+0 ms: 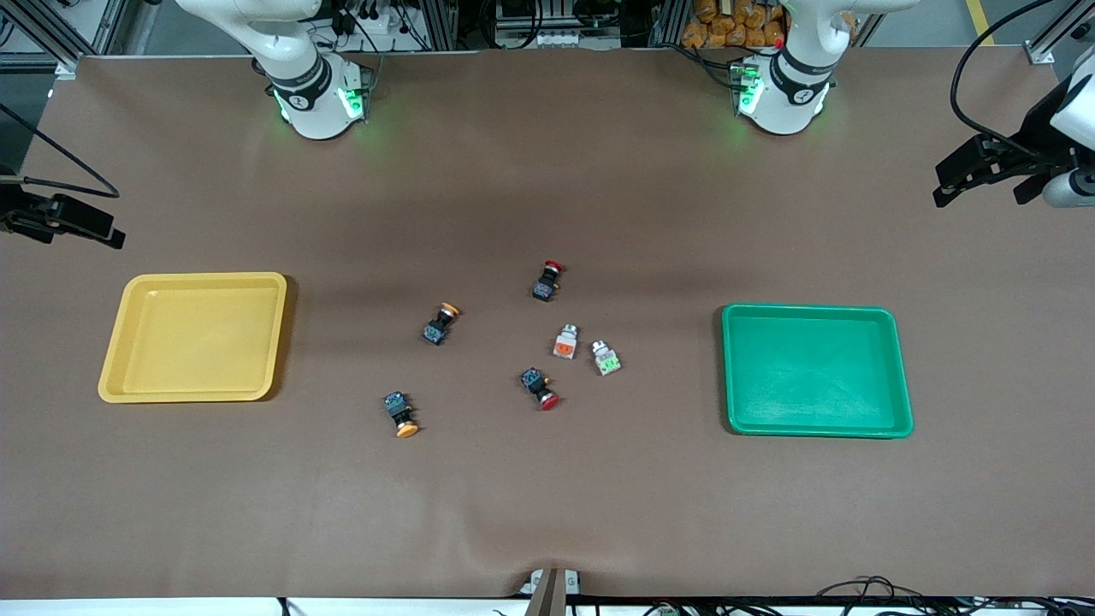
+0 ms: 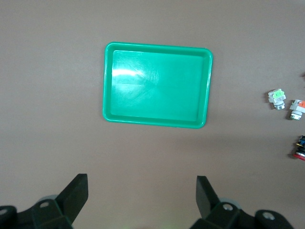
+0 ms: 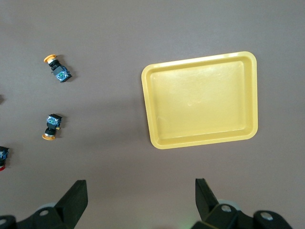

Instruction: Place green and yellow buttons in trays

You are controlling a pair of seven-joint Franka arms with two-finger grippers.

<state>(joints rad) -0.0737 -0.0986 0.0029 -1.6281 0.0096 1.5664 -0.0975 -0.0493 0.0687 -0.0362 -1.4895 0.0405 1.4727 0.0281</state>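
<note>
We hold our left gripper (image 2: 142, 202) high over the table with its fingers spread wide and empty, and the green tray (image 2: 108, 86) lies directly below it, also empty. Our right gripper (image 3: 141, 202) hangs the same way, wide open with nothing in it, over the bare yellow tray (image 3: 147, 109). We judge both arms are waiting at a lookout height, so nothing has been picked yet.

The green button (image 1: 606, 359) lies off to the side of our left gripper, just beside an orange-faced silver one (image 1: 564, 343) (not ours to move). The two yellow buttons (image 1: 440, 323) (image 1: 400, 414) lie on their sides, apart from each other, out to the side of our right gripper. Each tray sits under the arm that would likely serve it. Two red-capped buttons (image 1: 547, 281) (image 1: 539, 388) lie among them.
</note>
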